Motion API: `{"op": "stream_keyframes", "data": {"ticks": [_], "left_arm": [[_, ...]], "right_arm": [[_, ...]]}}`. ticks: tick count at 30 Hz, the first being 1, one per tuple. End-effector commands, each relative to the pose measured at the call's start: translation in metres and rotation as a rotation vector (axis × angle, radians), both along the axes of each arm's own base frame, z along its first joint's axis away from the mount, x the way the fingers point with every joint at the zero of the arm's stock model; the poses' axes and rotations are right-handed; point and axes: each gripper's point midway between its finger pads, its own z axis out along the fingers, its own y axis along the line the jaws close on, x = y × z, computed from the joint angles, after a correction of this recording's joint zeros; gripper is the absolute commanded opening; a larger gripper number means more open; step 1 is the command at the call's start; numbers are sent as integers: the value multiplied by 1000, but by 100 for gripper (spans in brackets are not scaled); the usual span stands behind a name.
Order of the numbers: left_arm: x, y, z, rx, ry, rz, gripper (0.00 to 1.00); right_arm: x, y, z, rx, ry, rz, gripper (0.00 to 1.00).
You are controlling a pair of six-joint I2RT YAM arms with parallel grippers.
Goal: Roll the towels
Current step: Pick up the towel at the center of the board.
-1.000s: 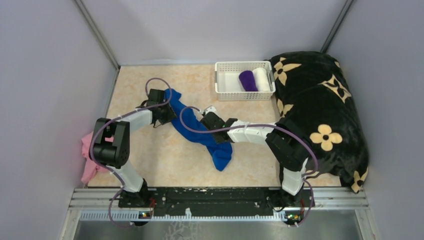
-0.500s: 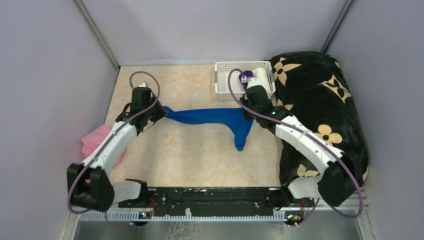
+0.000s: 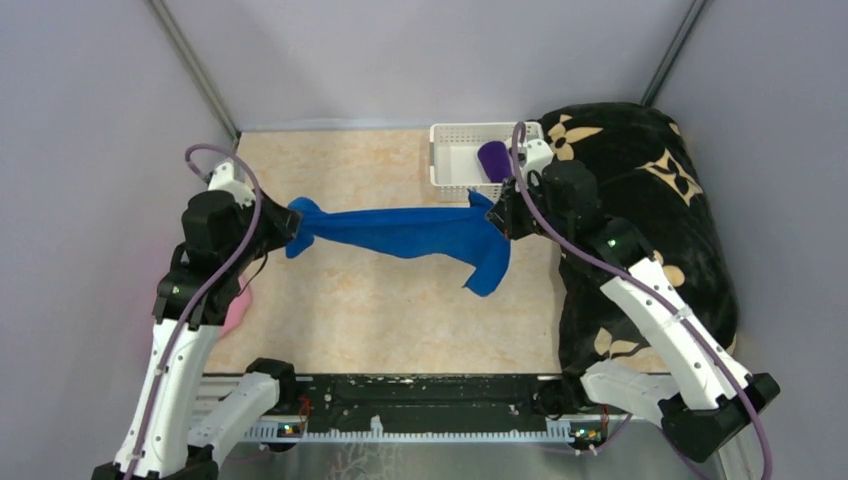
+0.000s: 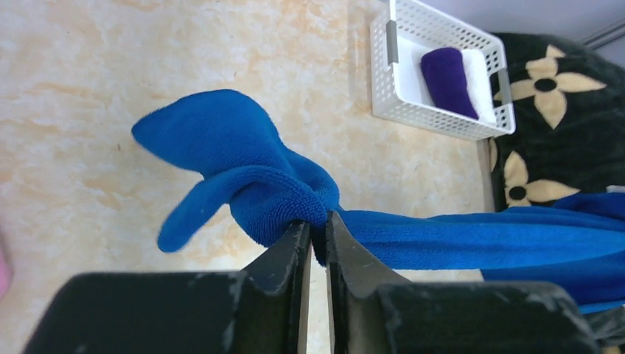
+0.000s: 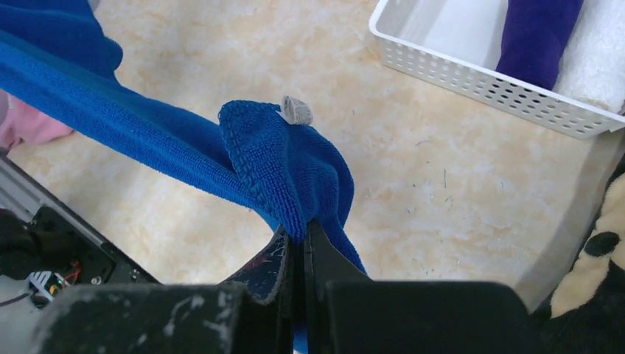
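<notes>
Two rolled towels, one dark purple [image 3: 493, 161] and one cream-white [image 4: 483, 65], already lay in the white perforated plastic basket [image 3: 441, 165] overhead, while the long bright blue cloth towel [image 3: 410, 232] hung stretched above the table, unrolled. At the left wrist, the left gripper [image 4: 312, 237] pinched one bunched end. At the right wrist, the right gripper [image 5: 301, 247] clamped the other.

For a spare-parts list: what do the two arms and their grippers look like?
Both arms have white link shells with black joints. A purple cable loops along each. The left gripper and right gripper have black fingers; a small green light glows on the right arm.
</notes>
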Motion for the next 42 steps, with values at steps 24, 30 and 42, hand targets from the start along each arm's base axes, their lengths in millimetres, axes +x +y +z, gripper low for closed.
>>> {"op": "stream_keyframes", "data": {"ticks": [24,30,42], "left_arm": [[57,5,-211,193,542,-76,63],[65,5,-244,247,712,-118,62],[85,12,-277,342,818,-141,48]], "right_arm": [[62,-80,-127,-221,189,-349,64],[70,-93,-127,-166,148,-385,72],[69,-88,-145,-153,163,-344,73]]}}
